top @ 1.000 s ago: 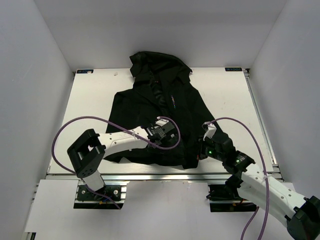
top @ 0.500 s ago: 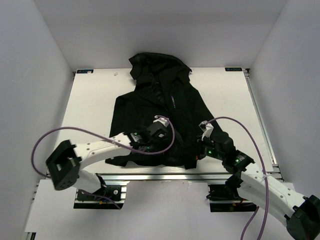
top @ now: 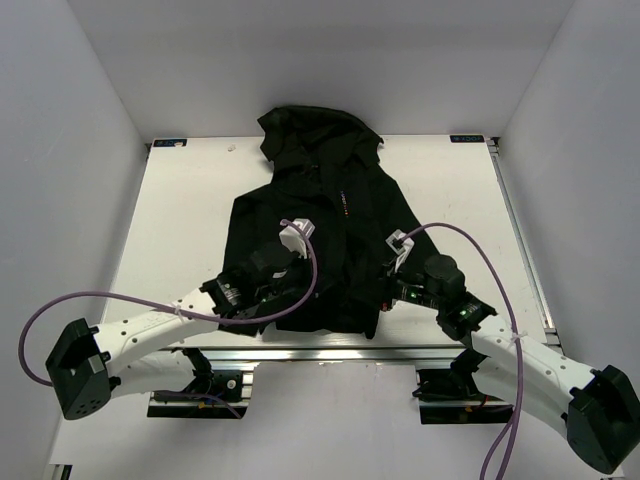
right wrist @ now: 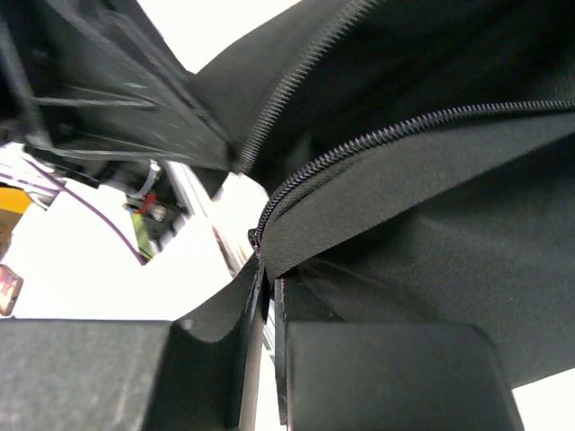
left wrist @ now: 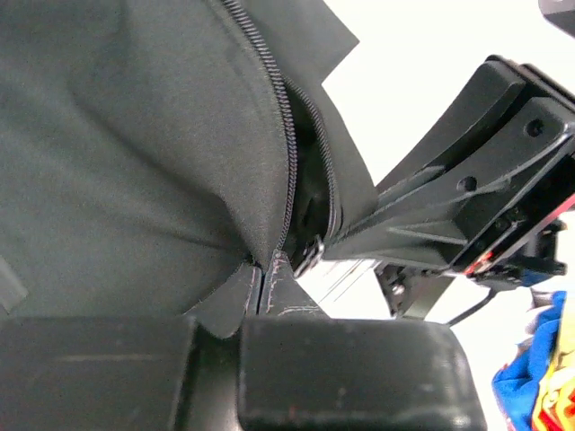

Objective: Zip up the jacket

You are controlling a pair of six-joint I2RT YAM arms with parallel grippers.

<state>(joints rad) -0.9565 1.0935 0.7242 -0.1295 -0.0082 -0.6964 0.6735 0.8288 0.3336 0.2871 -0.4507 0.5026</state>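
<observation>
Jacket (top: 352,212) hem in both end effectors (left wrist: 261,301) (right wrist: 269,301)

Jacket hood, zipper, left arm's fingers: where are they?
jacket hood (top: 316,126), top external view, middle of the hood
zipper (left wrist: 291,153), left wrist view, teeth row
left fingers (left wrist: 355,373), left wrist view, one finger's body

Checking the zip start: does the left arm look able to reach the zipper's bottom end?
Likely yes: left gripper is shut on the jacket hem beside the zipper end, nothing between.
</observation>
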